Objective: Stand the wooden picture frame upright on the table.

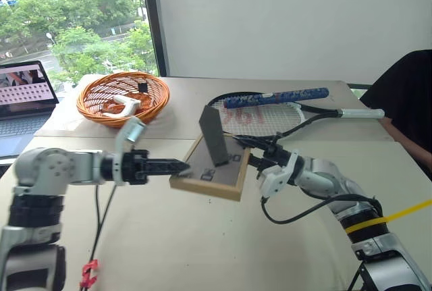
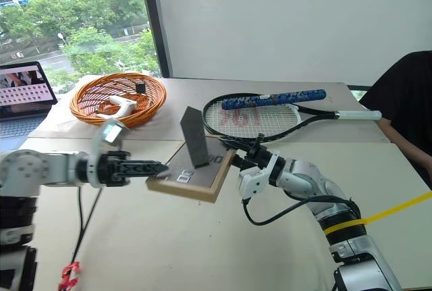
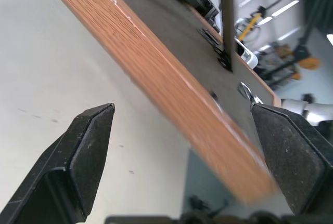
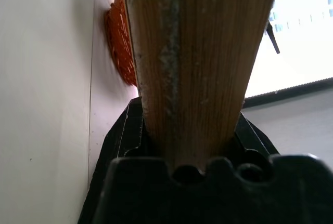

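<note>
Light-wood picture frame (image 1: 209, 181) is off the bench (image 1: 202, 250), tilted, dark backing up, its stand flap (image 1: 214, 136) swung up from the back. Right gripper (image 1: 251, 158): jaws pinching the frame's right edge; right wrist view shows wood clamped between them. Left gripper (image 1: 177, 167): jaws spread wide, level at the frame's left edge, not gripping it. Orange basket (image 1: 122, 96) and racket (image 1: 270, 112) lie behind
</note>
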`<state>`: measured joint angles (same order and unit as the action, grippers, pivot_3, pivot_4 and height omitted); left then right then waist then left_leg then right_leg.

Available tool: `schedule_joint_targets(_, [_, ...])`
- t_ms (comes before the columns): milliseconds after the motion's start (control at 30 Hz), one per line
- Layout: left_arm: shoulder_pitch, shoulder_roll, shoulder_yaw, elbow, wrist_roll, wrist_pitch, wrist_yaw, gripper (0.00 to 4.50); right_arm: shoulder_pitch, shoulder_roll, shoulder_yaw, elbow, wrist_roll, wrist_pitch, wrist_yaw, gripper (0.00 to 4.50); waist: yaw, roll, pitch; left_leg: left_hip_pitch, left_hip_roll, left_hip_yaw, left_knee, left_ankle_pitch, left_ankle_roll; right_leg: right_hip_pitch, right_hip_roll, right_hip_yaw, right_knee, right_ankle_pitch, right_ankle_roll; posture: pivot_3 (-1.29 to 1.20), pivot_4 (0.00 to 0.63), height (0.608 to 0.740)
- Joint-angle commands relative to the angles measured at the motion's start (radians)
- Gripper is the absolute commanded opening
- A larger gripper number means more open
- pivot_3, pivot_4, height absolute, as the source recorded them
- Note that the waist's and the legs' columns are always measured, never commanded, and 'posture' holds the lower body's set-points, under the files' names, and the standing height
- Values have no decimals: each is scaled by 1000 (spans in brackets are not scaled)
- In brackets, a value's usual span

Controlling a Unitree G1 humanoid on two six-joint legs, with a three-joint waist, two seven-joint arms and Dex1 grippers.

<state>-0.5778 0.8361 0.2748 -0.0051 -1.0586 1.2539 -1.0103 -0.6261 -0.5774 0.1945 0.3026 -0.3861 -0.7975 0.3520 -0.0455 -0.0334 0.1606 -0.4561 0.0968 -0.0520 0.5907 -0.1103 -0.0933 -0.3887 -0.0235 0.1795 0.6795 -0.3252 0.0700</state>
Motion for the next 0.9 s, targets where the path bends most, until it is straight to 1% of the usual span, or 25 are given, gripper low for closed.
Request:
schedule_joint_targets(33, [79, 49, 116, -48, 30, -142, -74, 4500, -34, 32, -57, 11, 305, 178, 152, 1310, 0, 0, 0, 0, 0, -1, 0, 0, 0, 0, 0, -1, 0, 0, 0, 0, 150, 740])
schedule_joint_targets(67, [116, 61, 131, -62, 57, -192, -92, 4500, -33, 58, -60, -13, 493, 400, 303, 1310, -1, -1, 1, 0, 0, -1, 0, 0, 0, 1, 0, -1, 0, 0, 0, 0, 150, 740])
schedule_joint_targets(100, [141, 68, 139, -71, 76, -230, -103, 4500, -32, 73, -61, -34, 622, 560, 408, 1310, -4, 0, 1, 0, 0, -2, 0, 0, 0, 1, 0, -1, 0, 0, 0, 0, 150, 740])
schedule_joint_targets(133, [169, 66, 133, -97, 112, -293, -115, 4500, -33, 78, -64, -60, 711, 689, 482, 1305, -3, 0, 1, 1, 0, -2, 0, 0, 0, 2, 0, -2, 0, 0, -1, 0, 150, 740])
schedule_joint_targets(267, [261, 41, 72, -178, 246, -515, -159, 4500, -63, 55, -69, -141, 845, 1112, 559, 1303, 7, 5, 5, 1, 0, -2, 0, 1, 0, 2, 0, -3, 0, 0, -1, 0, 150, 740])
schedule_joint_targets(367, [283, 12, 42, -207, 302, -604, -140, 4500, -85, 67, -88, -173, 930, 1337, 577, 1303, 9, 6, 6, 0, 0, -2, 0, 1, 0, 1, 0, -3, 1, -1, -2, 0, 150, 740])
schedule_joint_targets(500, [294, -7, 10, -208, 364, -687, -129, 4500, -112, 95, -100, -140, 942, 1457, 559, 1303, 3, 6, 6, 0, 0, -2, 0, 1, 0, 0, 0, -3, 1, -1, -1, 0, 150, 740])
schedule_joint_targets(600, [296, -14, 12, -200, 369, -711, -126, 4500, -132, 126, -106, -38, 908, 1455, 540, 1303, -1, 6, 6, 0, 0, -2, -1, 1, 0, 0, 0, -3, 1, -1, -2, 0, 150, 740])
schedule_joint_targets(767, [312, -15, 5, -173, 407, -772, -133, 4500, -146, 161, -106, 119, 843, 1393, 518, 1302, -1, 6, 6, -1, 0, -2, -1, 1, 0, 0, 0, -3, 0, -1, -1, 0, 150, 740])
schedule_joint_targets(900, [315, -19, 5, -156, 419, -801, -133, 4500, -137, 190, -127, 165, 848, 1422, 531, 1302, -1, 6, 6, -1, 0, -2, 0, 1, 0, 0, 1, -3, 1, -1, -1, 0, 150, 740])
